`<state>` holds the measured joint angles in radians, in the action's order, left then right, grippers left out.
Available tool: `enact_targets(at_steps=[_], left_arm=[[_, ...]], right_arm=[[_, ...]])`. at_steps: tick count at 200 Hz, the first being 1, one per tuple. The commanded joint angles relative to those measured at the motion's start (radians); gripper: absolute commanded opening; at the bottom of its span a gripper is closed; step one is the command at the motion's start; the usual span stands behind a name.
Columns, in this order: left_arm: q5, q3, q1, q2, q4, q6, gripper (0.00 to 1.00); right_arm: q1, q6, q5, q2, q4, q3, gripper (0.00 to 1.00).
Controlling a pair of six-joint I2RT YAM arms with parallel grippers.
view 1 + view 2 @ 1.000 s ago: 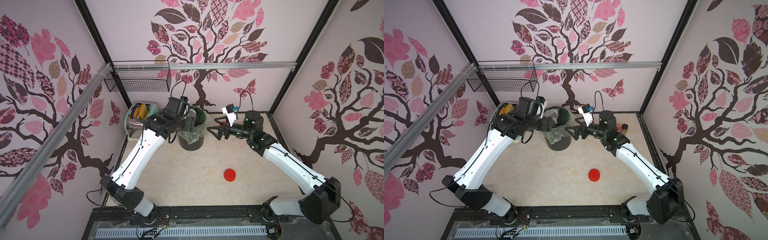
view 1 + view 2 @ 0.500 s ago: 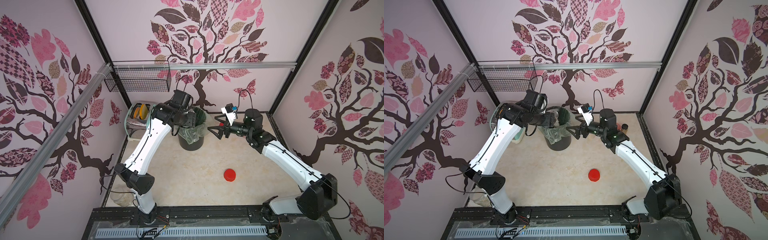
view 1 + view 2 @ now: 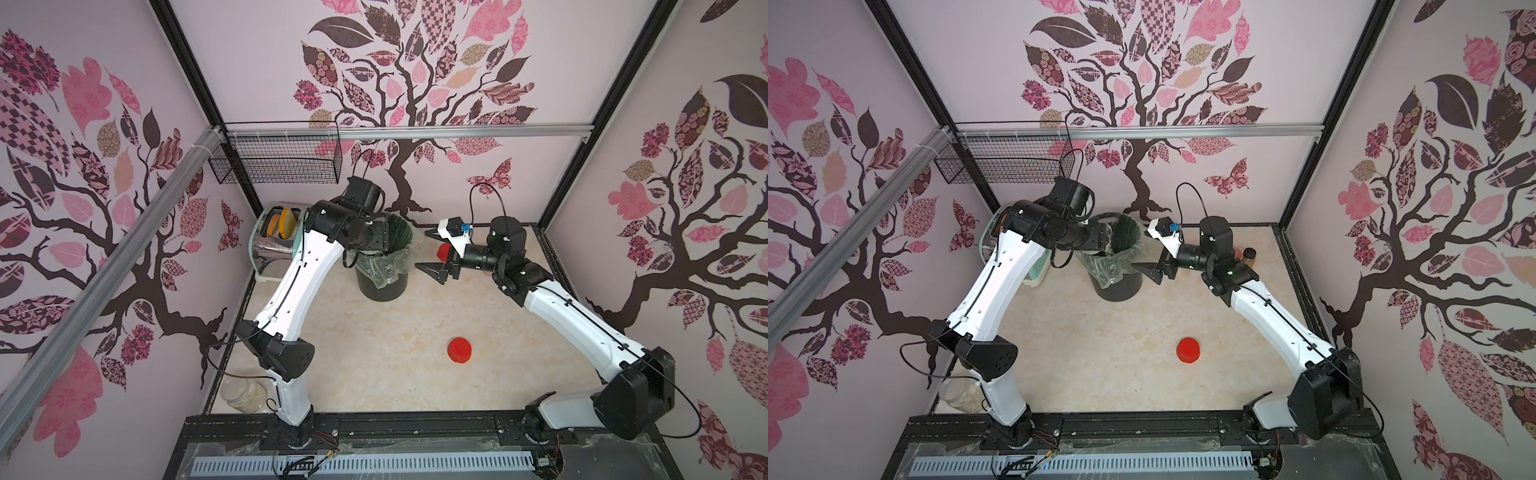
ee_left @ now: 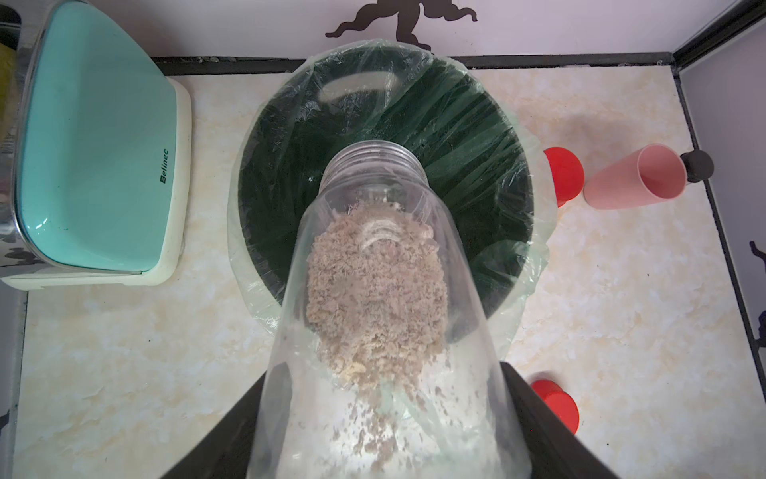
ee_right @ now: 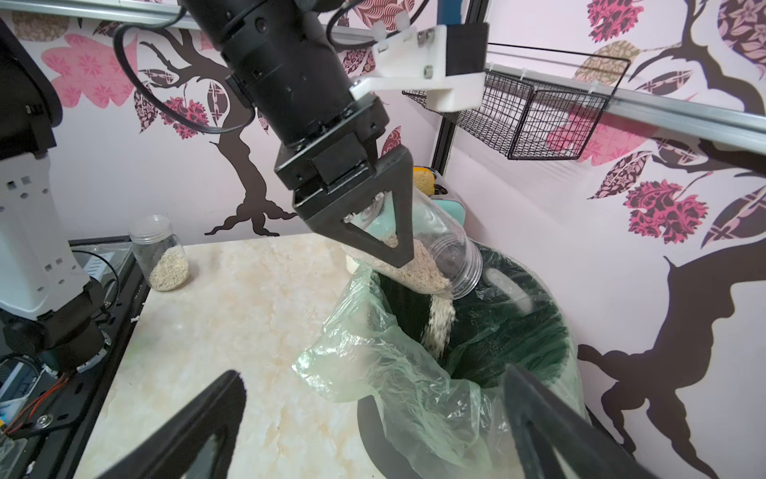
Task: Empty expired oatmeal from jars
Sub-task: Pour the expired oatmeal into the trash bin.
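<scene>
Oatmeal (image 4: 375, 298) slides toward the mouth of an open clear jar (image 5: 449, 257), tipped mouth-down over a black bin (image 3: 405, 239) at the back of the surface (image 3: 374, 332), and falls in a thin stream inside the rim. The left arm's jaws are clamped on the jar's lower body from both sides. The right arm's jaws stand wide open and empty just beside the bin.

The likeliest mishap is a spill. The jar's mouth hangs roughly over the middle of the bin, and the loose green liner (image 5: 373, 365) bunches over the rim. A large drift backward would probably drop flakes onto the fold or the surface. The jar wall looks slick and the grip sits far from the mouth, so a steeper tilt or a shake may let the jar twist or slip into the bin. The packed mass could also release all at once. The right arm's jaws, so near the liner, could snag it or nudge the bin.

A second jar (image 3: 243, 392) with oatmeal waits at the near left corner. A red-capped jar (image 4: 563, 174) stands just beyond the bin, beside a pink cup (image 4: 634, 178). A loose red lid (image 3: 459, 350) lies on the open surface.
</scene>
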<state>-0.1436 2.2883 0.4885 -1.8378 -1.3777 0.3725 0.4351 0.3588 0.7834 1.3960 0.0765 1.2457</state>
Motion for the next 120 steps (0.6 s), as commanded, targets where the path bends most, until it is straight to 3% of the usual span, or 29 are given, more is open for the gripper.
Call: enact_targets(at_steps=[1,41,120], left_arm=[[0.020,0.037,-0.010,-0.015,-0.022,0.039,0.00],[0.071,0.037,-0.034,-0.024,-0.021,0.078,0.00],[0.093,0.036,-0.039,-0.025,-0.023,0.230,0.00]], right_arm=[[-0.006,0.104,0.028,0.025,-0.054,0.059,1.00],[-0.007,0.225,0.051,0.055,-0.153,0.103,1.00],[-0.006,0.319,0.084,0.166,-0.247,0.248,1.00]])
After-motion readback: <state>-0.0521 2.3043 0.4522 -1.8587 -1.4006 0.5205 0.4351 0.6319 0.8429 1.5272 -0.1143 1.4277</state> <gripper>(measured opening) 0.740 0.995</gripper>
